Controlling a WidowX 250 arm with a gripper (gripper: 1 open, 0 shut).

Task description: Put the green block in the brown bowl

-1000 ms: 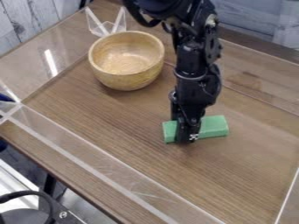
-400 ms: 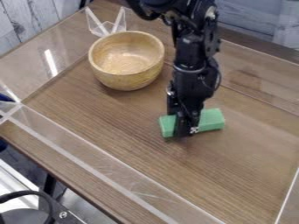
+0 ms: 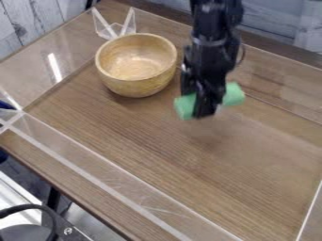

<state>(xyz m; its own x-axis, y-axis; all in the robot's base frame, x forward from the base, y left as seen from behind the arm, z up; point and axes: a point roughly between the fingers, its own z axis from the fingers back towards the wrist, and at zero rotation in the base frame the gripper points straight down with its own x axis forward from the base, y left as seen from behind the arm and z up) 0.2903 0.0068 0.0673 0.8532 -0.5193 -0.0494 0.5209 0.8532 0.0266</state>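
Green block (image 3: 232, 95) in black fingers (image 3: 202, 92), beside wooden bowl (image 3: 136, 66)

Clock directions are following the camera view, with twelve at the far side. The bowl (image 3: 136, 64) is sitting on the table (image 3: 151, 151), toward eleven o'clock from the middle. The block (image 3: 234, 94) is lying between the fingers of the gripper (image 3: 205, 100), at the bowl's four o'clock and well apart from it. An angular object (image 3: 115, 25) is standing just behind the bowl, at its eleven o'clock. A curved object (image 3: 28, 209) is occupying the near corner, between seven and eight o'clock.
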